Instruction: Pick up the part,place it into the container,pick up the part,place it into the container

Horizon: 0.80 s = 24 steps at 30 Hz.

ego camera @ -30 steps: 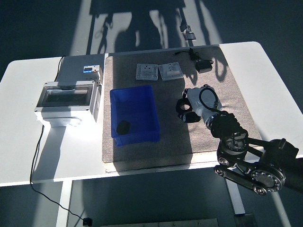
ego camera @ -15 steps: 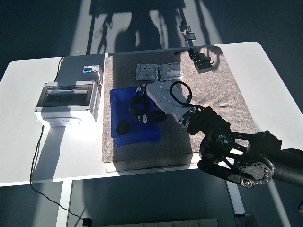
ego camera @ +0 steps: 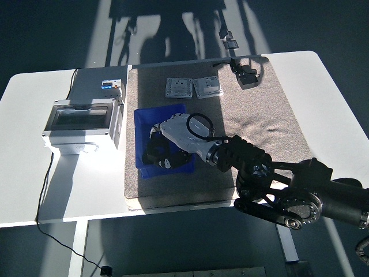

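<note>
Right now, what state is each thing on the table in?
right hand: low inside the blue container, fingers over black parts; grip unclear
blue container: upright on the mat, open-topped
electrical box: clear lid shut
two wall plates: flat on the mat, side by side
black adapter: on the mat's far edge

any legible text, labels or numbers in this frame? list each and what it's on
None can be read.
Blue label on the breaker behind the enclosure box: too small and blurred.
Two grey socket plates on the mat: no legible markings.
Blue container, right hand: no print visible.
</note>
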Each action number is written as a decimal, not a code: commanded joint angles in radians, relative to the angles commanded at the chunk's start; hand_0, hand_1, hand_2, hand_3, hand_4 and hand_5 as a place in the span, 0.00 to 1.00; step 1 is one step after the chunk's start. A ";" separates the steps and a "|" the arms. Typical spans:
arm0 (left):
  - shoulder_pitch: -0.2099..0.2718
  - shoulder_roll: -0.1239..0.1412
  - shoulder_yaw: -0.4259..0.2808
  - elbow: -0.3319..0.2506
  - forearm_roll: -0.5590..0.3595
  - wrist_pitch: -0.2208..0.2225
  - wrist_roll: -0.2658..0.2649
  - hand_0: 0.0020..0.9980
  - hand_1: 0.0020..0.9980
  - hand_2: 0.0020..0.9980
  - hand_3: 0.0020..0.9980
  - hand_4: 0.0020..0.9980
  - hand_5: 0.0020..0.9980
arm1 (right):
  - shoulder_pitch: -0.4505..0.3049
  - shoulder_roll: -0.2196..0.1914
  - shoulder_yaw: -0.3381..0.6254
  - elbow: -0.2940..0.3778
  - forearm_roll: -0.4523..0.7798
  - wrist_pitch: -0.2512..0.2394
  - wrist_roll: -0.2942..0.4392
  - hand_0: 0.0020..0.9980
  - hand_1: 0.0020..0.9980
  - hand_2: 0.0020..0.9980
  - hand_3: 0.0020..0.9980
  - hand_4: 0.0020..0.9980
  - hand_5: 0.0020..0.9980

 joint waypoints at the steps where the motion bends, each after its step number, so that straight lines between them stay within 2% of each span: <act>1: -0.001 0.000 0.001 0.000 -0.001 0.000 0.000 0.67 0.57 0.63 0.63 0.65 0.66 | -0.001 0.000 0.002 -0.002 0.004 -0.002 0.001 0.85 0.71 0.75 0.71 0.53 0.11; 2: -0.001 0.000 0.002 0.000 -0.003 0.000 0.000 0.67 0.57 0.63 0.63 0.65 0.66 | -0.002 0.000 0.005 -0.004 0.009 -0.007 0.005 0.91 0.80 0.89 0.93 0.63 0.14; 7: -0.001 0.000 0.013 0.000 -0.016 0.001 -0.001 0.67 0.57 0.63 0.63 0.65 0.66 | -0.002 0.001 0.011 -0.011 0.040 -0.047 0.042 0.91 0.80 0.89 0.93 0.63 0.14; 8: -0.001 0.000 0.015 0.000 -0.017 0.000 0.000 0.67 0.57 0.63 0.63 0.65 0.66 | -0.002 0.002 0.012 -0.012 0.049 -0.056 0.054 0.92 0.82 0.94 1.00 0.66 0.15; 13: -0.002 0.001 0.017 0.000 -0.014 -0.004 0.004 0.67 0.57 0.63 0.63 0.65 0.66 | -0.002 0.002 0.016 -0.014 0.083 -0.122 0.121 0.92 0.82 0.94 1.00 0.66 0.15; 14: -0.002 0.002 0.017 0.000 -0.014 -0.005 0.004 0.67 0.57 0.64 0.64 0.65 0.66 | -0.003 0.001 0.018 -0.014 0.084 -0.131 0.129 0.90 0.82 0.97 1.00 0.67 0.14; 18: -0.001 0.005 0.012 0.000 -0.009 -0.003 0.002 0.67 0.57 0.64 0.64 0.65 0.66 | -0.008 -0.002 0.030 -0.014 0.083 -0.169 0.145 0.90 0.82 0.97 1.00 0.67 0.14; 19: 0.000 0.006 0.010 0.000 -0.010 -0.001 0.001 0.67 0.57 0.64 0.64 0.65 0.66 | -0.012 -0.003 0.037 -0.014 0.085 -0.186 0.149 0.90 0.82 0.97 1.00 0.67 0.14; 20: 0.001 0.006 0.009 0.000 -0.011 0.000 0.001 0.67 0.57 0.63 0.63 0.66 0.66 | -0.017 -0.004 0.046 -0.013 0.089 -0.205 0.151 0.86 0.79 1.00 1.00 0.69 0.13; 24: 0.004 0.006 0.006 0.000 -0.007 0.002 0.000 0.67 0.57 0.63 0.63 0.66 0.66 | -0.052 -0.016 0.105 -0.010 0.143 -0.283 0.157 0.86 0.79 1.00 1.00 0.69 0.13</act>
